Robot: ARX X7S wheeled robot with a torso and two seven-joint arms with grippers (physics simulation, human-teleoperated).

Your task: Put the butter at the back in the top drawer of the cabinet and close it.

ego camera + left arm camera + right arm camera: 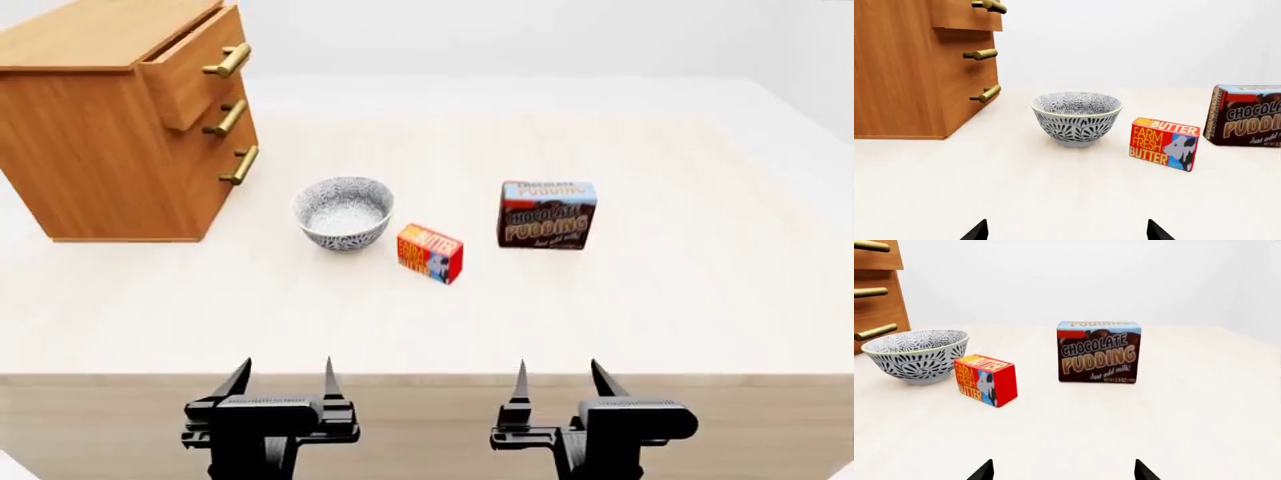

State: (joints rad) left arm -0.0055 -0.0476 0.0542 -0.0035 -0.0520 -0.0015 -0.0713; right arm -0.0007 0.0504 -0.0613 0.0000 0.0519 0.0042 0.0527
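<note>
Both my pincers sit at the bottom of the head frame, left pincer (280,378) and right pincer (557,378), fingers apart and empty. Mid-frame on the worktop (667,290) stands the butter (430,253), just right of the bowl (344,212) and lower left of the pudding (547,214). Upper left, the cabinet (94,130) has its top drawer (194,62) pulled partly out.

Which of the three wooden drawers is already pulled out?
The top drawer of the light-brown cabinet: its front juts forward; the two lower drawers sit flush.
</note>
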